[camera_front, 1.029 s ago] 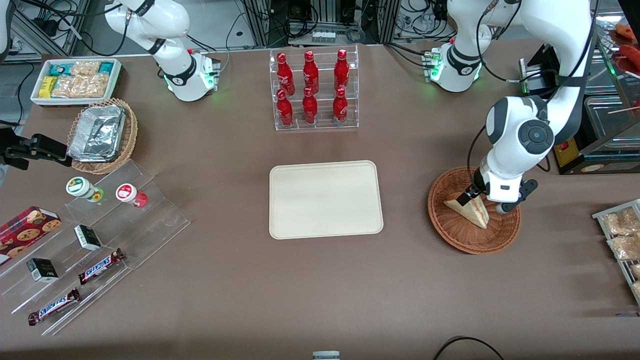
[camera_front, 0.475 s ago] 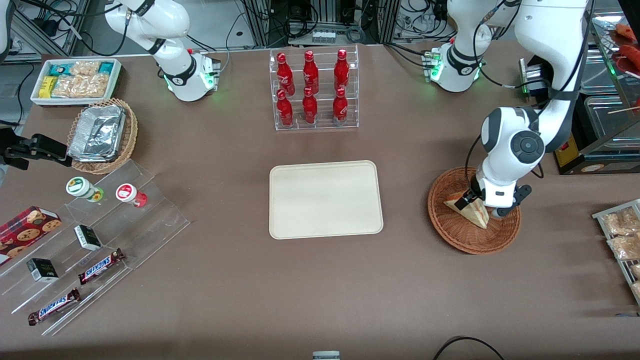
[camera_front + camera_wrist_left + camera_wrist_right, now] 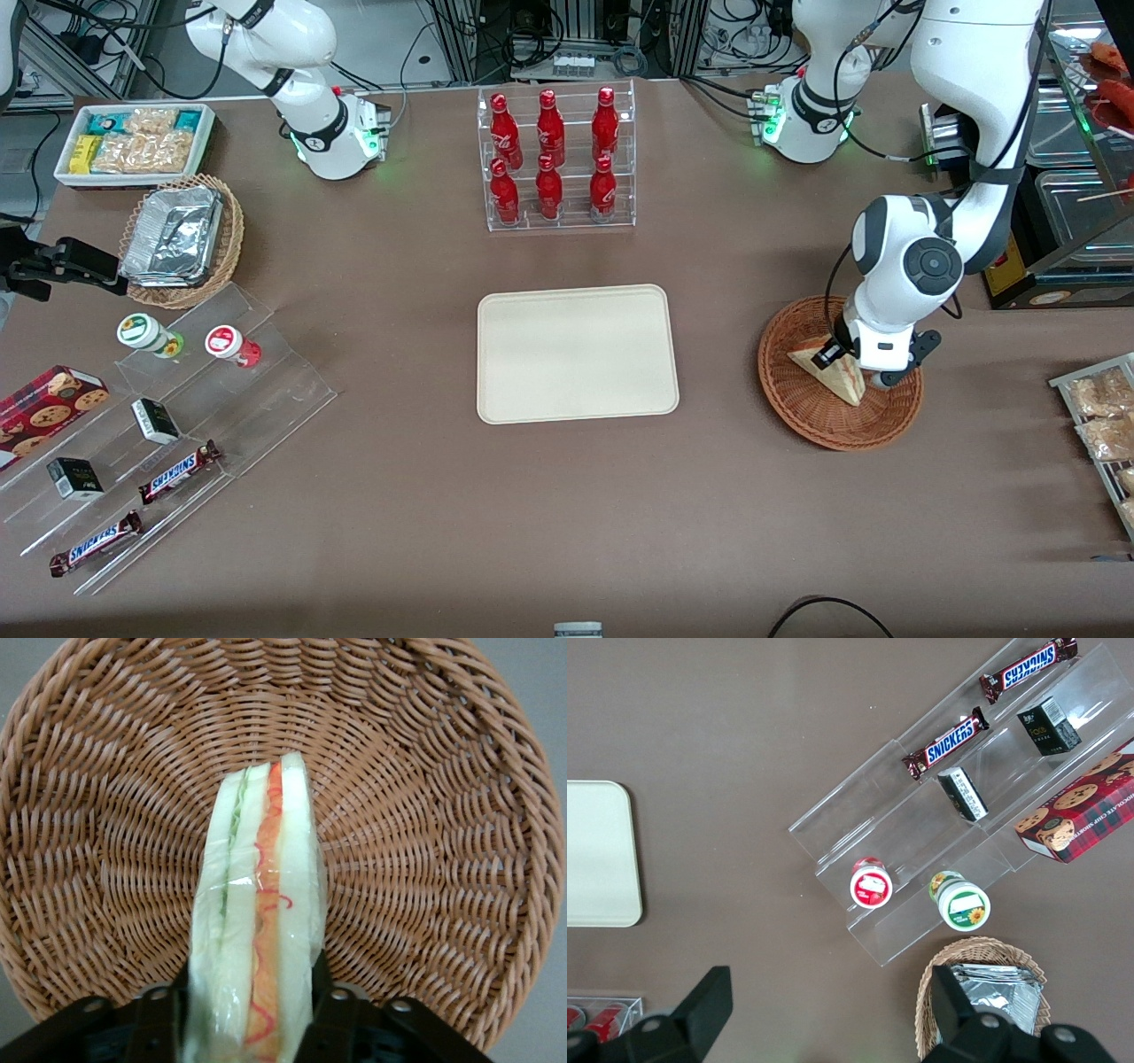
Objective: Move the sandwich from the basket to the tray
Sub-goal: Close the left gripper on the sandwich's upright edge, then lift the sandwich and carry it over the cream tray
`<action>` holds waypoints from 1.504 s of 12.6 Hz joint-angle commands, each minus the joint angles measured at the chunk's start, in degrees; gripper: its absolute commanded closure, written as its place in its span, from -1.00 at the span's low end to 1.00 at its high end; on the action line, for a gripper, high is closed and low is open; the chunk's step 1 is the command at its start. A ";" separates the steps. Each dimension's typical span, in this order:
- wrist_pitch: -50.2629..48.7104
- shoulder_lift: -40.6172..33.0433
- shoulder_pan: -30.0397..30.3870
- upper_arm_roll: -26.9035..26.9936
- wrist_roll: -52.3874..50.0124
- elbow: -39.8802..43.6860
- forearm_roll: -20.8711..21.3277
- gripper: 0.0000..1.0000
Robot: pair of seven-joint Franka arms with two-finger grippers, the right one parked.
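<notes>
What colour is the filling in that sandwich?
Orange-red and pale green, clearest in the left wrist view, where the pincer grips the sandwich.

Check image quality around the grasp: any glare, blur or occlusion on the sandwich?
Front view: even light, sharp; the arm hides part of the sandwich and the gripper over the basket; soft shadow beside the tray. Left wrist view: sandwich sharp, slight sheen on its wrap, fingers dark beside its sides.
</notes>
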 commanded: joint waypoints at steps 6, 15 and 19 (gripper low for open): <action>-27.08 -4.16 -0.63 -0.43 0.36 17.66 1.43 1.00; -35.04 1.54 -13.70 -4.82 4.93 35.36 1.43 1.00; -35.12 10.23 -20.21 -5.78 4.58 44.39 0.73 1.00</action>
